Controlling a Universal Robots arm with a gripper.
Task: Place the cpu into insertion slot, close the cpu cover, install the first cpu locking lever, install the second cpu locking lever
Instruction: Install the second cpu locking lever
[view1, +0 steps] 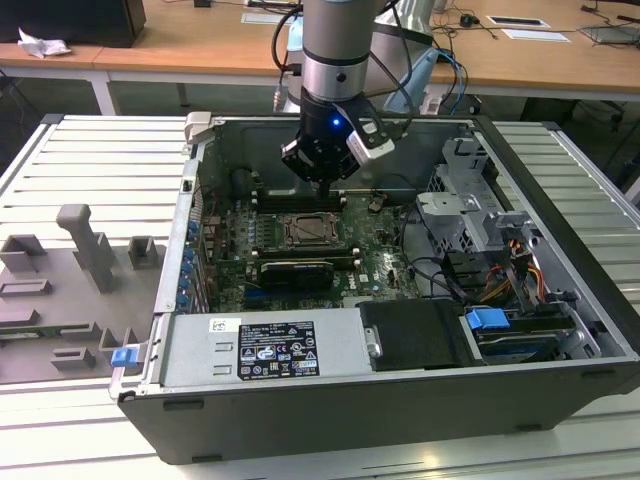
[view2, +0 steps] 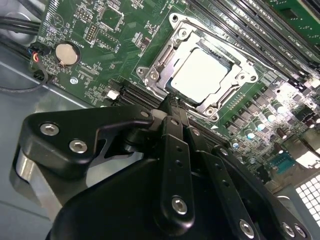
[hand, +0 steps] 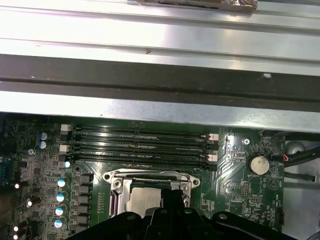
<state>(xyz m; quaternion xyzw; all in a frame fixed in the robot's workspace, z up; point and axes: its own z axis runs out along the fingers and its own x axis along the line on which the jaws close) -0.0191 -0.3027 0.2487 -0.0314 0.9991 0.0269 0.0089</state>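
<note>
The cpu (view2: 202, 75) lies flat in the insertion slot (view1: 310, 232) on the green board, its pale metal face showing. The cpu cover (view2: 165, 65) is down over it, framing the chip through its window; both wrist views show this, with the cover (hand: 150, 176) and cpu (hand: 142, 200) just under the fingers. My gripper (view1: 325, 185) hangs a little above the board, over the socket's edge nearest the memory slots. Its fingers (view2: 170, 107) are shut together with nothing between them.
Long memory slots (hand: 140, 145) run beside the socket. A coin battery (view2: 66, 52) sits on the board, and a long black card (view1: 295, 270) lies on the socket's near side. The drive cage (view1: 460, 200) and cables crowd the exterior view's right; the power supply (view1: 270, 345) is in front.
</note>
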